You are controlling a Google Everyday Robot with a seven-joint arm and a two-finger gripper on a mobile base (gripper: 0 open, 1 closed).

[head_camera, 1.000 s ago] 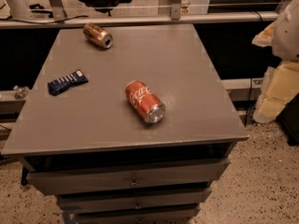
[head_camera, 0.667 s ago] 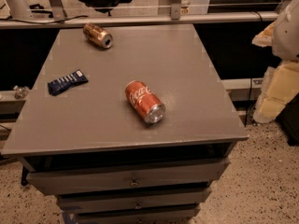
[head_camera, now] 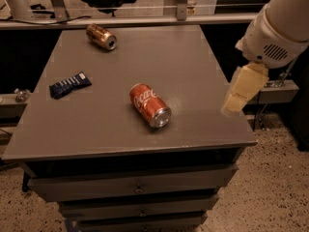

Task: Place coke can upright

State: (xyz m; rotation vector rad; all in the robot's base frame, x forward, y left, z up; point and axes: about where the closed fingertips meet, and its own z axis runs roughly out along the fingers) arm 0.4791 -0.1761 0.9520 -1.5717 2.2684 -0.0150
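The coke can (head_camera: 150, 105) is red with white script and lies on its side near the middle of the grey table (head_camera: 193, 66), its silver end pointing to the front right. My gripper (head_camera: 235, 103) hangs at the table's right edge, to the right of the can and well apart from it. It holds nothing that I can see.
A gold-brown can (head_camera: 101, 36) lies on its side at the back left. A dark blue snack packet (head_camera: 70, 84) lies at the left. The table has drawers below its front edge (head_camera: 135, 187). A rail and a chair stand behind the table.
My arm and gripper have moved left, from beside the table to its right edge. The cans and the packet have not moved.
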